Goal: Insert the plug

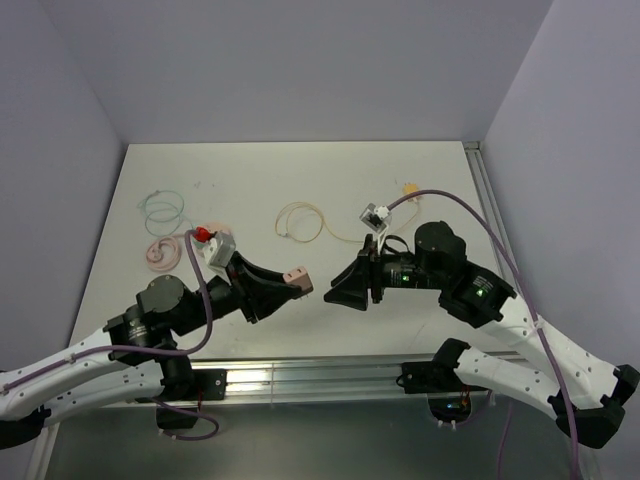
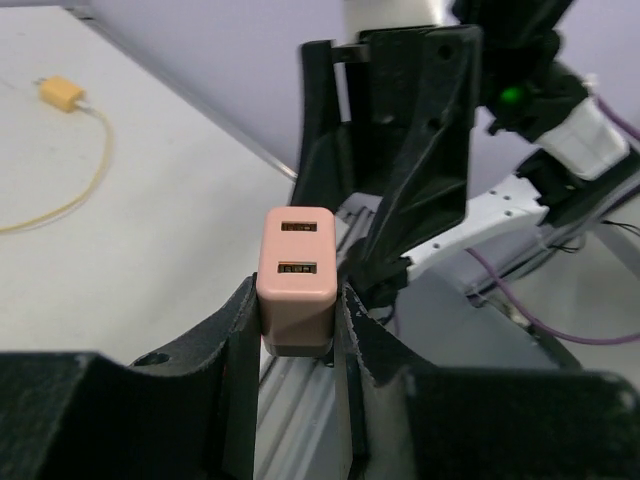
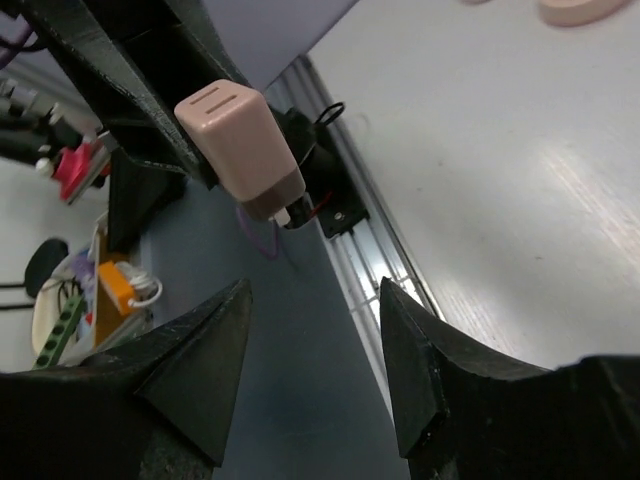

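My left gripper (image 1: 292, 281) is shut on a pink USB charger block (image 1: 295, 276) and holds it above the table's near part. In the left wrist view the block (image 2: 296, 270) stands between the fingers with two USB slots facing out. My right gripper (image 1: 336, 292) is open and empty, facing the block from the right with a small gap. In the right wrist view the block (image 3: 236, 148) hangs beyond the open fingertips (image 3: 400, 330). A yellow cable (image 1: 300, 222) lies coiled on the table behind; its yellow plug (image 2: 62, 93) rests on the table.
A pink coiled cable (image 1: 160, 255) and a green cable (image 1: 163, 210) lie at the left of the table. The metal rail (image 1: 300, 378) runs along the near edge. Purple arm cables (image 1: 470, 215) loop over both arms.
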